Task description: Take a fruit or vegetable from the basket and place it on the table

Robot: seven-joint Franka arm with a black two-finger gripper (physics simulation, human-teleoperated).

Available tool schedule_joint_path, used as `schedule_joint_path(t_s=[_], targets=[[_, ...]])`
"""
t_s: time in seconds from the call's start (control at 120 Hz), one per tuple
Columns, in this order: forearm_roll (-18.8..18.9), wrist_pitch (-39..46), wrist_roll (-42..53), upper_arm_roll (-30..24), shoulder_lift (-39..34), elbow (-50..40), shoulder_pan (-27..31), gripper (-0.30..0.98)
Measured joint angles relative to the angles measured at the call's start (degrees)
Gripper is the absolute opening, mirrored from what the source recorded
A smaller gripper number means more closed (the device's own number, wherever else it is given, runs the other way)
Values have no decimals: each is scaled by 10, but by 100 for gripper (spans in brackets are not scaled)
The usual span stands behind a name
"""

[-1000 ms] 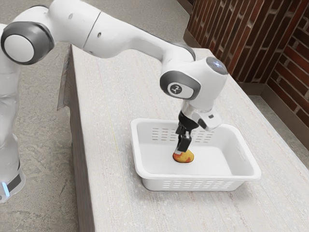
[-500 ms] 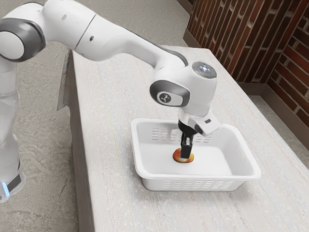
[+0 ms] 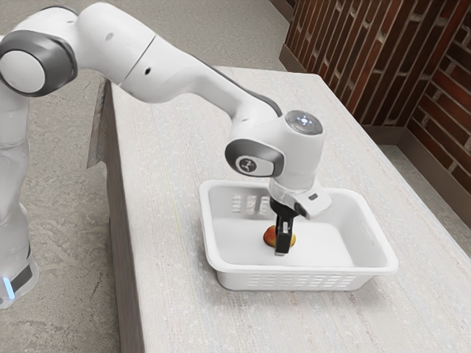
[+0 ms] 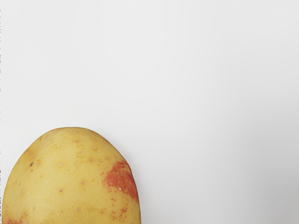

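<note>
Basket [image 3: 309, 271] = white plastic, smooth, w/ a soft satin look; potato [image 4: 70, 182] skin mostly smooth, w/ tiny pits & rough-looking red patches, semi-matt; counter [image 3: 176, 316] pale, matt, fine-grained, poss. wood or stone; arm [image 3: 176, 70] shell smooth, slightly glossy, prob. plastic or painted metal; tool [image 3: 282, 252] dark, smooth; far right, brick wall [image 3: 450, 88] rough; floor [image 3: 62, 154] at left concrete-like, mottled, matt.

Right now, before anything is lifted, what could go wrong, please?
The rounded potato rests on the floor of the basket, so it might roll or slip when squeezed. The basket's walls surround the potato, so the potato or the arm could perhaps knock the rim on the way out.
</note>
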Motion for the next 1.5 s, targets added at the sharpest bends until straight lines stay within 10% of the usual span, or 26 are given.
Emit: schedule_joint_path(t_s=[0.467, 1.5], targets=[[10, 6, -5, 2, 20, -1, 7, 81], [47, 5, -35, 1, 24, 34, 6, 33]])
